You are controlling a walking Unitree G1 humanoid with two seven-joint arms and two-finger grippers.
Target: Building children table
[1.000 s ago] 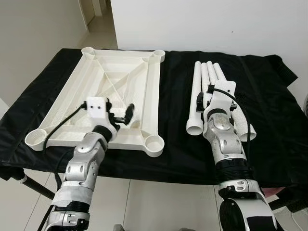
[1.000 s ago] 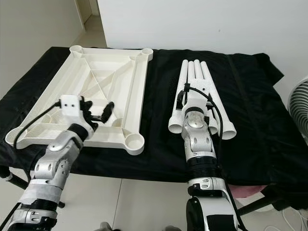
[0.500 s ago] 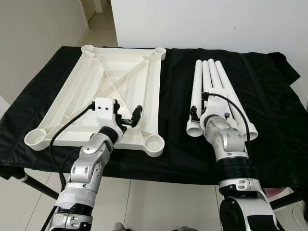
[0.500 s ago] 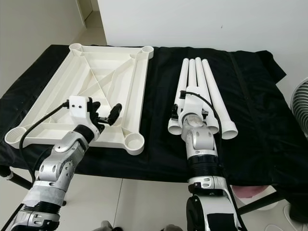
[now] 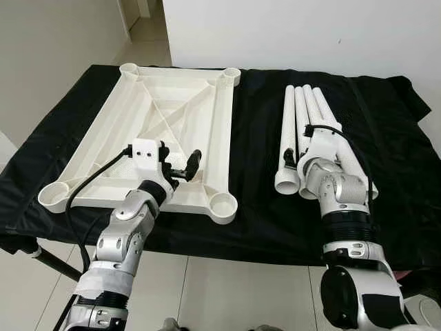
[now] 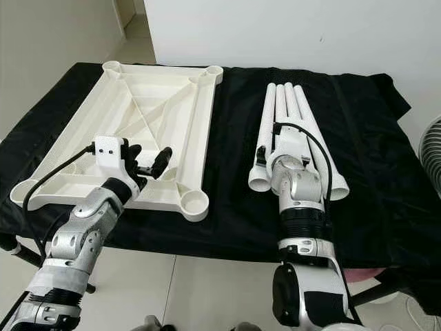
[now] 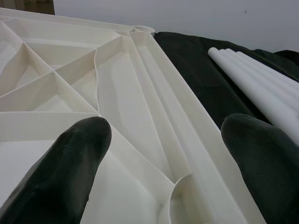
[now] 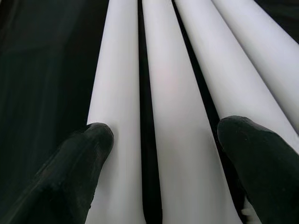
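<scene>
A white plastic tabletop (image 5: 158, 124) lies upside down on the left of the black-covered table, with a round leg socket (image 5: 223, 203) at each corner. Several white leg tubes (image 5: 306, 110) lie side by side on the right. My left gripper (image 5: 180, 163) hovers open just above the tabletop's near right part, close to the near right socket; its fingers (image 7: 74, 158) straddle a rib and the rim. My right gripper (image 8: 173, 154) is open low over the near ends of the tubes, its fingers (image 8: 88, 154) spanning the left few tubes and holding nothing.
The black cloth (image 5: 255, 138) covers the whole table and hangs over its front edge (image 5: 227, 241). A white wall stands behind. Tiled floor (image 5: 207, 289) lies in front. A fan (image 6: 431, 148) shows at the far right. Bare cloth separates the tabletop from the tubes.
My right wrist has shifted slightly right and down toward the tubes. My left gripper has edged right over the tabletop. Both stay open.
</scene>
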